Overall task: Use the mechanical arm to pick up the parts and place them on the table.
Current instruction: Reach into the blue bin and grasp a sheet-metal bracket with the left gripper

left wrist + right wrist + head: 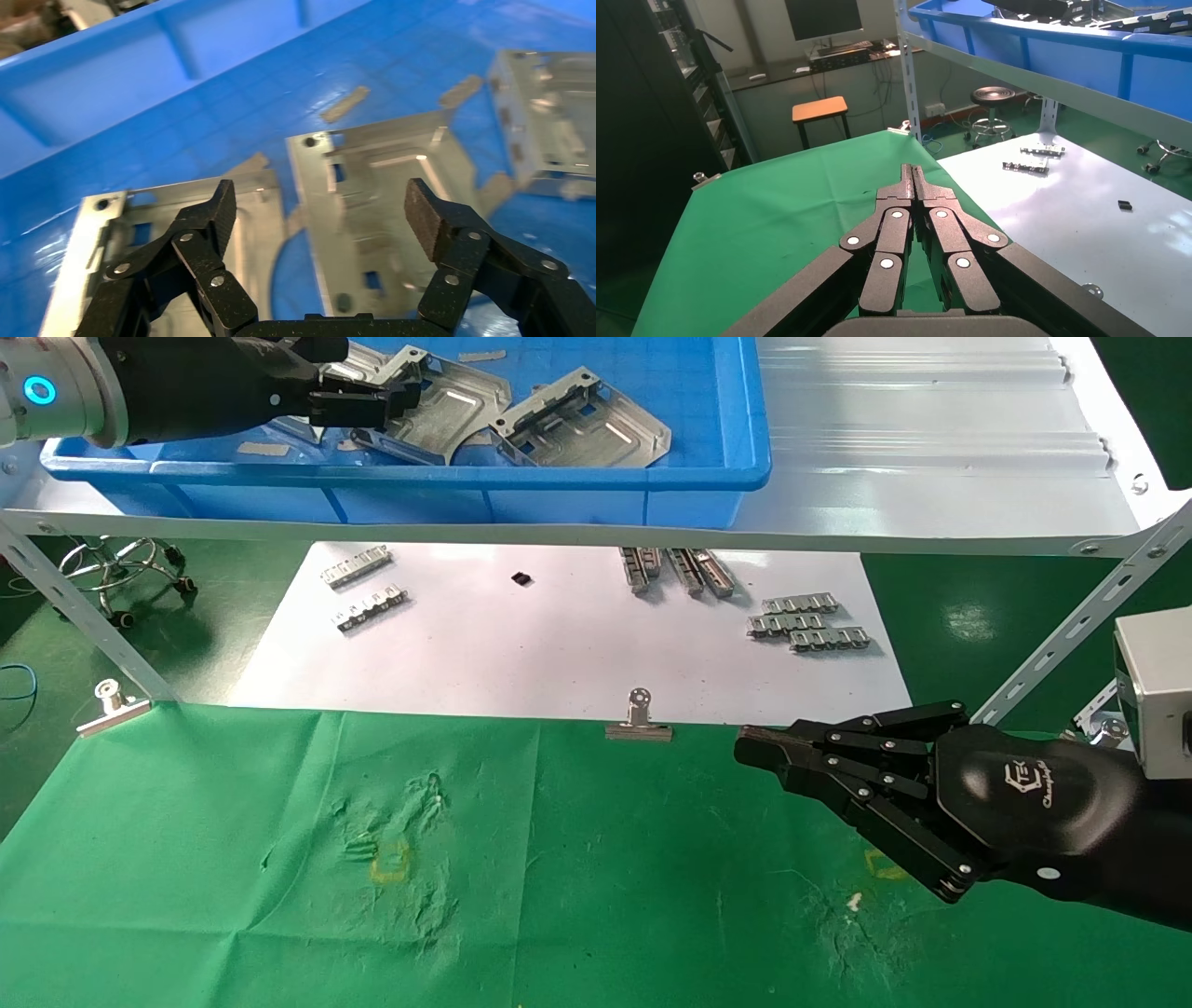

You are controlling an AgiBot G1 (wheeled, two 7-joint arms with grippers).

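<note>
A blue plastic bin [559, 491] sits on the grey metal shelf [931, 449], toward its left end. Under the shelf lies a white sheet [559, 654]: two toothed strips [363, 584] near its back left corner, more strips [808, 624] toward the back right, a small black piece [521, 578] between them. One binder clip [639, 717] grips the sheet's front edge; another [112, 705] sits off its front left corner. A stool base [126, 565] stands at far left.
</note>
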